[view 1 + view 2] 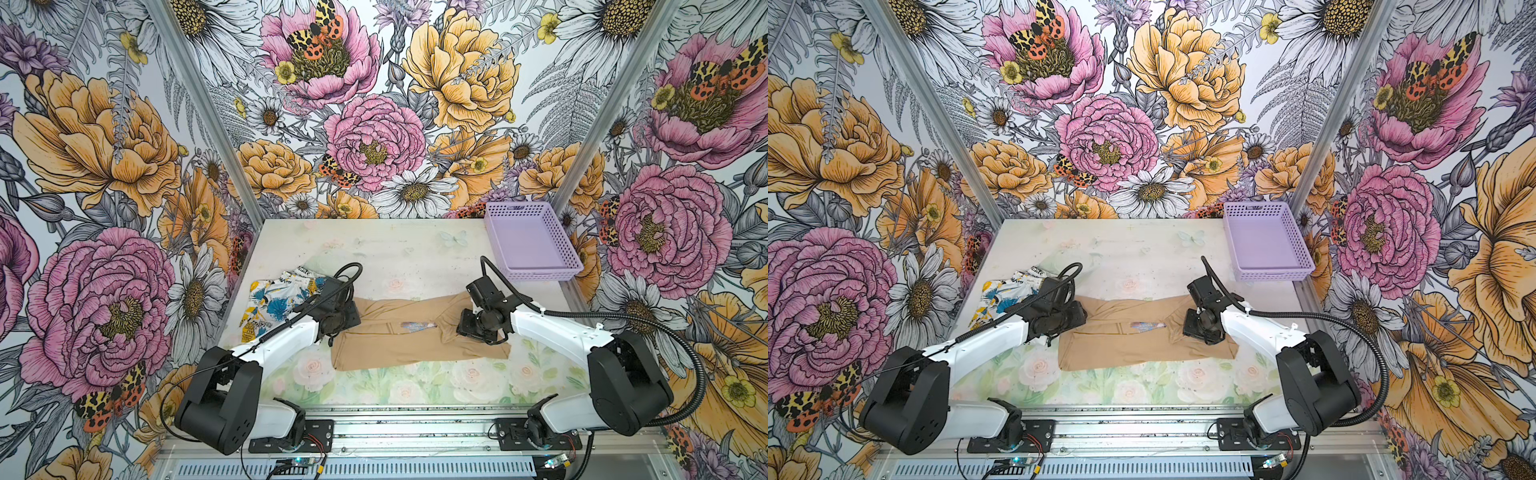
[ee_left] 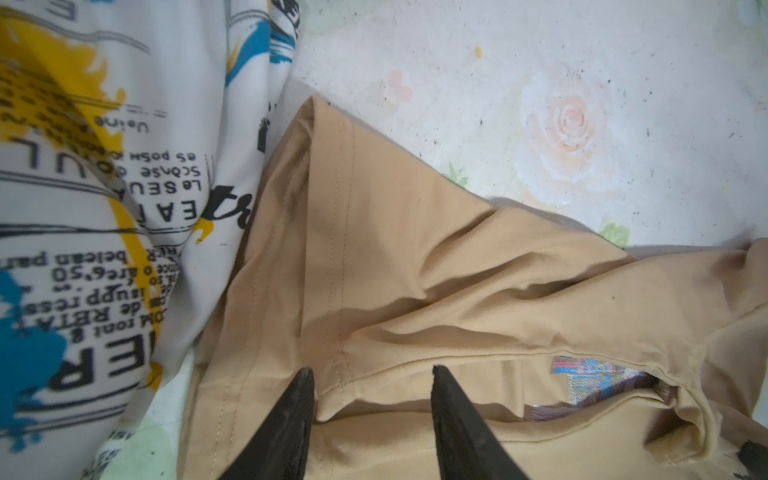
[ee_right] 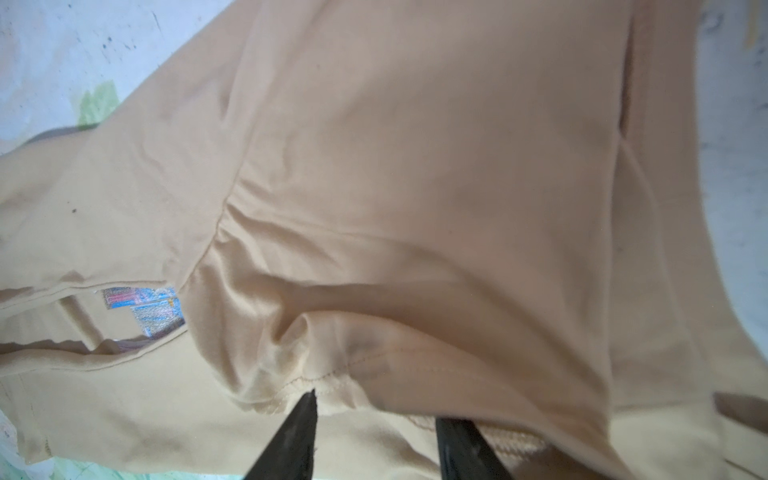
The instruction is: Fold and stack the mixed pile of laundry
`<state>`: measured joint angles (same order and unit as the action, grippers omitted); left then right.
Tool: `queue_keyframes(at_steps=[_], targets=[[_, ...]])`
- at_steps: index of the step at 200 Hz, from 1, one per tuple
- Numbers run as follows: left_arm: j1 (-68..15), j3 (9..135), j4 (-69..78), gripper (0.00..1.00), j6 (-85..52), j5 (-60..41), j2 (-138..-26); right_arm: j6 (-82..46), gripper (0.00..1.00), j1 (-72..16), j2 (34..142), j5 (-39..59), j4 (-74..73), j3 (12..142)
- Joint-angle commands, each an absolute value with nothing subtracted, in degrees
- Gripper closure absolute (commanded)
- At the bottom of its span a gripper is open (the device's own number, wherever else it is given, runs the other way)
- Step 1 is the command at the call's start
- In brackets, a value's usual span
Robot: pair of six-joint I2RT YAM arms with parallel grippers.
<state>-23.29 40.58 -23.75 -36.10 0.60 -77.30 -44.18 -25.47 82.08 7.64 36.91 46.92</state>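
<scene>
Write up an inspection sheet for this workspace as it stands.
Surface: pale rose-printed tabletop, speckled with dark marks.
Job's things: plain tan-beige soft garment laid out mid-table, creased; white soft garment with blue and yellow patches and black lettering crumpled at its left end, touching it; not stacked.
Clutter: lavender perforated plastic basket at the far right corner, empty.
End effectors: left end effector and right end effector both open, over opposite ends of the tan garment.
Cables: black corrugated hose loops from each arm, clear of the cloth.
Surroundings: floral wallpaper panels on three sides.
</scene>
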Motion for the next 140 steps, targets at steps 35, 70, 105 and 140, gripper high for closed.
queue_keyframes(at_steps=[35,70,105,140], targets=[[-23.2,39.6,-22.9,0.52,-35.9,0.5,-76.4,-45.7,0.68,-24.2,84.4,5.5,33.3,46.7],[-22.9,39.1,-23.0,0.52,-35.9,0.5,-75.4,-46.7,0.92,-24.5,82.0,7.4,33.5,45.2],[-22.8,38.8,-22.9,0.52,-36.0,0.5,-75.2,-49.1,1.00,-26.0,77.8,9.5,34.9,42.7],[-22.8,38.8,-23.0,0.52,-36.1,0.5,-75.6,-49.7,1.00,-26.5,75.1,9.5,37.3,42.0]])
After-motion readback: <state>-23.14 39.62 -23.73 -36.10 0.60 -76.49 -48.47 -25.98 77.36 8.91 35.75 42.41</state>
